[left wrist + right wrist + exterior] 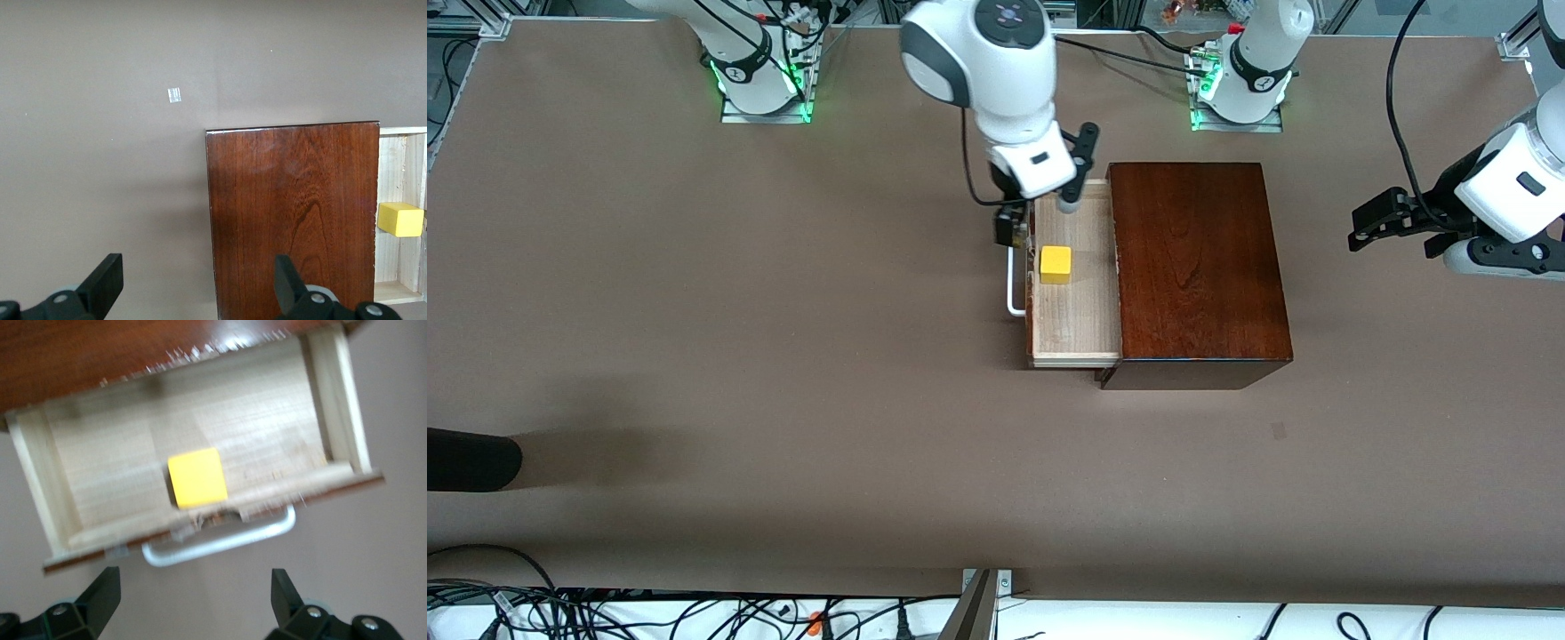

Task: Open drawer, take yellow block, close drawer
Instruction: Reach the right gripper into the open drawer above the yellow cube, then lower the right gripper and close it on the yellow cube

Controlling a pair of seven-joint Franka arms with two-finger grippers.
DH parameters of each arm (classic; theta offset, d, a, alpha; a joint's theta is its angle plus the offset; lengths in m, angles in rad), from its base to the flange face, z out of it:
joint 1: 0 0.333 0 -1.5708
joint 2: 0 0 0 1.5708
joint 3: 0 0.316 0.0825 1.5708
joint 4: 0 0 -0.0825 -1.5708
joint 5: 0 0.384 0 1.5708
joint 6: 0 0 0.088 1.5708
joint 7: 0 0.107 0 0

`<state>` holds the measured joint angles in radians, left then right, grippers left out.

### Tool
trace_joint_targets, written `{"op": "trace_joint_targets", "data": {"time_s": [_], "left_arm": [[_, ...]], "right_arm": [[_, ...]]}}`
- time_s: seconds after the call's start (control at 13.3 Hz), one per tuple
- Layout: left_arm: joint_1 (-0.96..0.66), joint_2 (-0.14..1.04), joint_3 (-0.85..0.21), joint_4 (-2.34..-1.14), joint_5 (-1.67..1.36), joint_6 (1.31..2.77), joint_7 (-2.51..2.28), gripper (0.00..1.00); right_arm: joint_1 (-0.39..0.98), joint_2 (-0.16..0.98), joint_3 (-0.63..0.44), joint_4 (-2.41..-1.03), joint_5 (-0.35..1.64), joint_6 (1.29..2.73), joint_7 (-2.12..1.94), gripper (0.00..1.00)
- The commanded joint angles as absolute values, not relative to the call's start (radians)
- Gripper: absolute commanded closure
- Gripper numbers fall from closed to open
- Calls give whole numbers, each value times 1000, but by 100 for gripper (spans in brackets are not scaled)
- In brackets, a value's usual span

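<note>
The drawer [1074, 302] stands open, so I hold the right gripper [1042, 213] above the yellow block [1056, 264], fingers apart, ready to descend. The left gripper [1392, 222] waits over the counter's [694, 311] end, fingers apart, leaving room.

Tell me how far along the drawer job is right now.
Done: the drawer is pulled out of the wooden box. In hand: the right gripper hangs open over the drawer, with the yellow block lying inside, not gripped. Left: grasp and lift the block, then push the drawer shut. The left gripper waits open at its end of the table.
</note>
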<state>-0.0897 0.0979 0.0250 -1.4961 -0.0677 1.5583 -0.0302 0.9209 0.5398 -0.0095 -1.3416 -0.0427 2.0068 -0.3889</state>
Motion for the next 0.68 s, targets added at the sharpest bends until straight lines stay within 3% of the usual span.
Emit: {"op": "trace_joint_targets", "data": {"time_s": [0.0,0.6], "left_arm": [[-98,89,40,-1494,-75,1560,-6,0],[-94,95,40,-1482,-77,1563,-5,0]], "right_arm": [[948,639,-18,-1244,-58,2064,-429,0],[957,761,-20,-1178,-83,2095,-503,0]]}}
